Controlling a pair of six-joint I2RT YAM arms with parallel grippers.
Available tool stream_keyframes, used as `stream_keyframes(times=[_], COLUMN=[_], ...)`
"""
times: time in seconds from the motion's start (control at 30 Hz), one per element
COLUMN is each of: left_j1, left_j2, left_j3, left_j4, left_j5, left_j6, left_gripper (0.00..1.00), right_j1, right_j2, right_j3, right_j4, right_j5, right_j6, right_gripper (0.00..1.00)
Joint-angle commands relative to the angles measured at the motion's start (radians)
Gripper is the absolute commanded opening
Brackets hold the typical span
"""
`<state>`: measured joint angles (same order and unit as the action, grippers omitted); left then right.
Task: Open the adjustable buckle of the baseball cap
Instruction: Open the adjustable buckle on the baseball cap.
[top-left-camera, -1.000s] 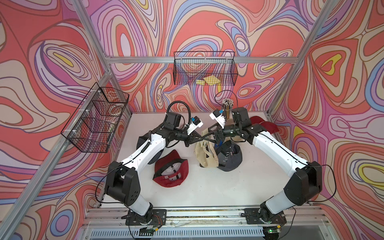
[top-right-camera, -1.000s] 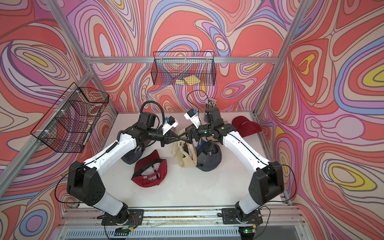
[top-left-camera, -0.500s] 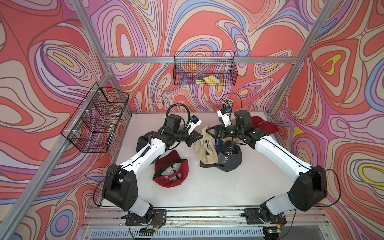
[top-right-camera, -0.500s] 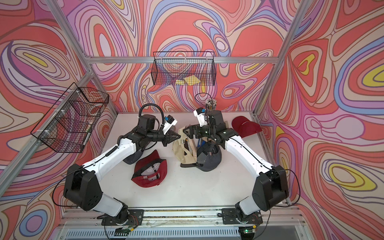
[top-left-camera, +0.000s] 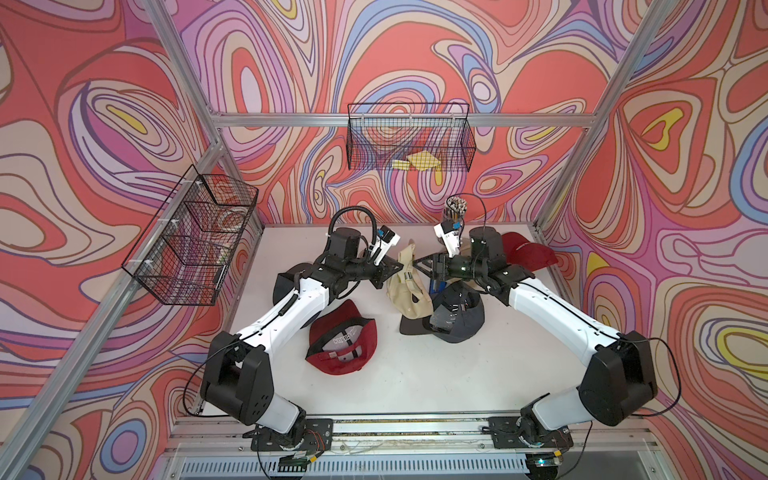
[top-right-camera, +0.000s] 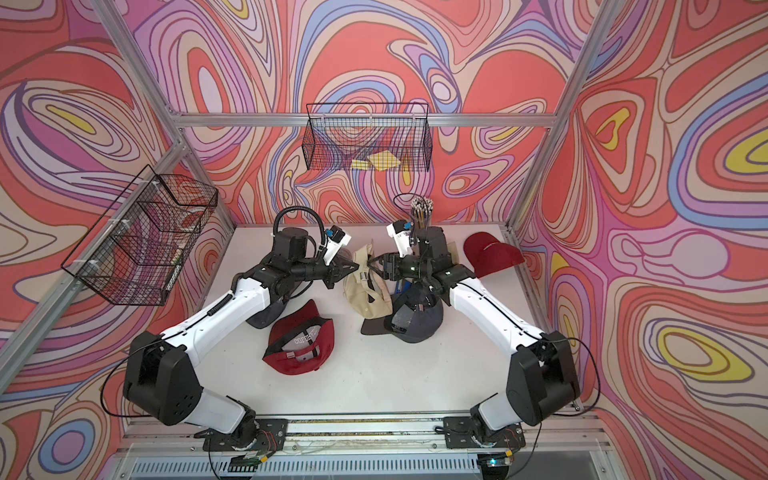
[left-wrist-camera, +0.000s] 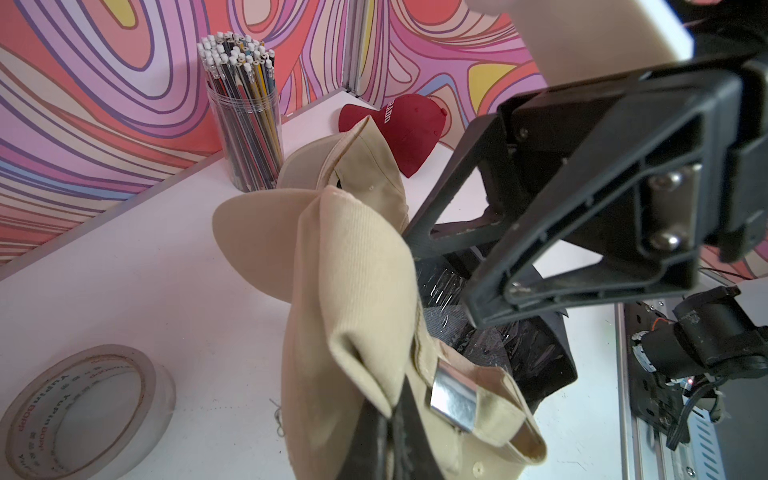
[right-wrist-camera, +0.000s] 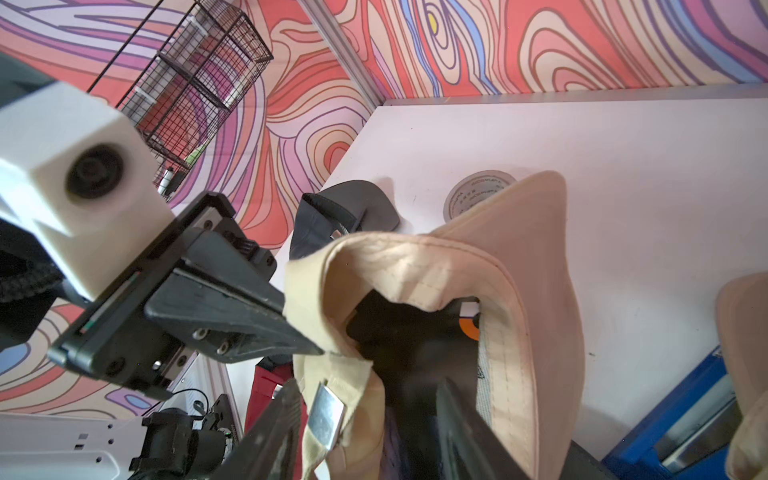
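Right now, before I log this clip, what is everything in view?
held beige cap: one, beige, held up, centre, metal buckle at back
second beige cap: one, beige, by pencil cup
front red cap: one, red, upside down, centre front
back red cap: one, red, right rear corner
near grey cap: one, dark, beside held cap
far grey cap: one, dark, under left arm
pencil cup: one, clear, rear
tape roll: one, whitish, on table
rear basket, side basket: two, black wire, on walls
left gripper: shut on held cap
right gripper: open, astride buckle
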<state>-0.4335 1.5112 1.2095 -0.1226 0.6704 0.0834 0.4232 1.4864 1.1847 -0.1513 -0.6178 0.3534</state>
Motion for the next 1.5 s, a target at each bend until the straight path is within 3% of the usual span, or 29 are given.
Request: stream_keyframes(times=[0.0,0.63,0.87,1.03,1.33,1.47], left_j1=[-0.007,-0.007,-0.007,-0.007,-0.007,-0.007], left_j2=[-0.026,-0.026,-0.015,-0.011,-0.003,0.002], left_j3=[-0.005,-0.005,0.007,0.009,0.011,0.015], left_j4=[0.039,0.037,0.0,-0.004,-0.005,-0.01], left_j5=[-0.002,0.008,-0.099,-0.112,-0.102,-0.103], left_j6=[-0.008,-0.012,-0.054,-0.066,-0.073,-0.076], left_gripper=[0.0,0.0,0.0,0.0,0.0,0.0], right_j1=[0.014,0.057,0.095,0.122,0.152,0.155], right_j2=[-0.005,0.051,0.03,0.024,0.04,0.035], right_j3=[-0.01,0.032,0.038,0.053,0.062,0.064], right_j4=[0.053,0.045,-0.011,-0.04,-0.019,-0.019], right_j5=[-0.045,0.032,0.155,0.233,0.217,0.228], right_j6=[0.002,0.043,-0.008,-0.035,-0.071,-0.085], right_gripper=[0.52,0.29,0.23,0.19,0.17,0.08])
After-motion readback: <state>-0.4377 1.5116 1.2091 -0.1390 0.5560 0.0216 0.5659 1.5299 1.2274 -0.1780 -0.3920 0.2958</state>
